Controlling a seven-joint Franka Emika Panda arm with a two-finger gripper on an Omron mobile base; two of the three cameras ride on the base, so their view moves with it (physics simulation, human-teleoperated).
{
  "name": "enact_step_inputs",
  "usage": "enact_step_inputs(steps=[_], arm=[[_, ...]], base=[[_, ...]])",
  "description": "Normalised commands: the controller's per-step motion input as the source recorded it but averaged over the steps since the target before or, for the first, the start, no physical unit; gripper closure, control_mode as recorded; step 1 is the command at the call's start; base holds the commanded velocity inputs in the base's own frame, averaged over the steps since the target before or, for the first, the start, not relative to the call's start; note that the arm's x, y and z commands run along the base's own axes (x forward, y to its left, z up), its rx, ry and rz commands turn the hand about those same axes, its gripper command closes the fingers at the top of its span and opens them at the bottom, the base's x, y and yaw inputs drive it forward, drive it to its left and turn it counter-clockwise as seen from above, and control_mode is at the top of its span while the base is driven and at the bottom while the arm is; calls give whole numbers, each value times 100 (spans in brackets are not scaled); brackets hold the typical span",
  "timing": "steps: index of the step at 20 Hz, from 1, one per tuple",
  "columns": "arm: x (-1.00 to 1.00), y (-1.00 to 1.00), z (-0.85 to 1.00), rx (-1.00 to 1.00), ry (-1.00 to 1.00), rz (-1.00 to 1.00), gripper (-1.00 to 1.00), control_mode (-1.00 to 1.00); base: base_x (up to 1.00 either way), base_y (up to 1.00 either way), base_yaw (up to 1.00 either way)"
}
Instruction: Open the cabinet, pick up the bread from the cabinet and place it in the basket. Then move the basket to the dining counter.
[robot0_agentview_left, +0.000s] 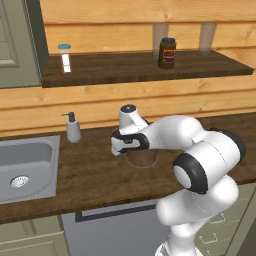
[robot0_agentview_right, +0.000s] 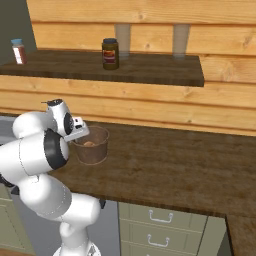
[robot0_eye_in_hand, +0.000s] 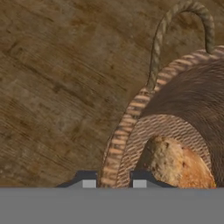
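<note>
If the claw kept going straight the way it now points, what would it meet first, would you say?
Most likely the basket: the claw straddles its near rim, one fingertip outside the wall and one inside, just beside the bread.

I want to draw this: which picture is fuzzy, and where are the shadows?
Hand view: the bread and basket look soft and grainy. Left base view: the dark jar throws a faint shadow on the shelf. Right base view: the basket's inside is shaded.
</note>
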Motion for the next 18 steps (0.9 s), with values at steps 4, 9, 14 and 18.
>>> enact_step_inputs(steps=[4,9,14,18], arm=[[9,-18,-7,0,-1,4,100,-100],[-26,-30,11,-5,0,2,100,-100],[-60,-58,39,-6,-8,0,100,-100],[-72,-58,56,-2,-14,6,100,-100]], base=[[0,0,0],[0,0,0],[0,0,0],[0,0,0]])
